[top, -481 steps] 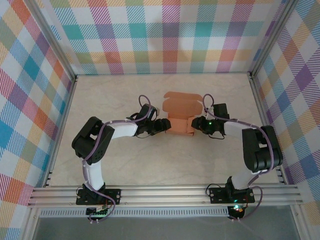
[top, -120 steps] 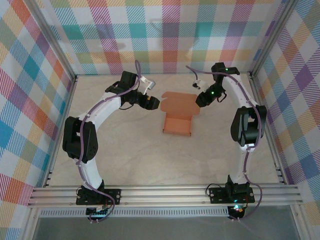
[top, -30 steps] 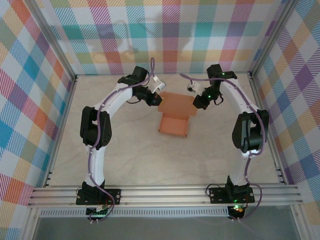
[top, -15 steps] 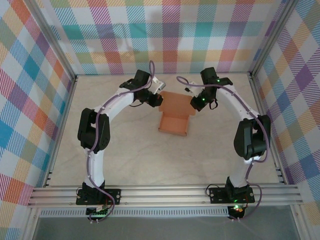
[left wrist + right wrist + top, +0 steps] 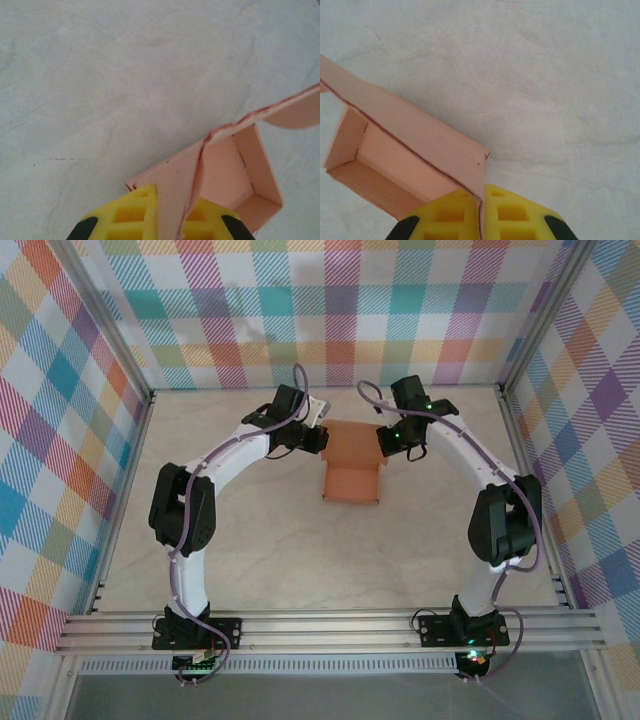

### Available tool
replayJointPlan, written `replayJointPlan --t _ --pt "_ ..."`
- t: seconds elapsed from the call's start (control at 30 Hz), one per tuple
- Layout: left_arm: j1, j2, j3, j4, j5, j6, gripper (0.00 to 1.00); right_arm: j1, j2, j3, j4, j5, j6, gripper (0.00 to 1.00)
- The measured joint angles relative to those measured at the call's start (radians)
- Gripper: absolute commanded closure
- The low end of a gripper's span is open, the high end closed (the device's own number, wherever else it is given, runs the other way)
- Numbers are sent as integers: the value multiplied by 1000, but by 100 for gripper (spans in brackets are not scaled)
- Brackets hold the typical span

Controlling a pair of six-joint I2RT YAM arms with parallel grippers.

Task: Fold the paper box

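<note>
Card, thin, matte and salmon-orange, forms the paper box (image 5: 352,480): a shallow rectangular tray with a broad lid flap raised at its far side, sitting toward the back of the pale marbled desk (image 5: 250,540) between the two arms. The left hand (image 5: 318,438) is clamped on the flap's left edge and the right hand (image 5: 385,440) on its right edge, the card pinched between ribbed yellow fingers (image 5: 132,217). Bright checked cloth walls (image 5: 330,310) and metal rails (image 5: 330,625) ring the desk.

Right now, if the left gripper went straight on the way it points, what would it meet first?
The left gripper is shut on the paper box flap, so it would push that first; beyond it, probably the table.
</note>
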Motion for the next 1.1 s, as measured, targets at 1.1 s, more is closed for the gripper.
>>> replayJointPlan --t 1.1 --pt "-117 -87 -191 234 -311 -243 100 146 -138 -333 395 341 563 100"
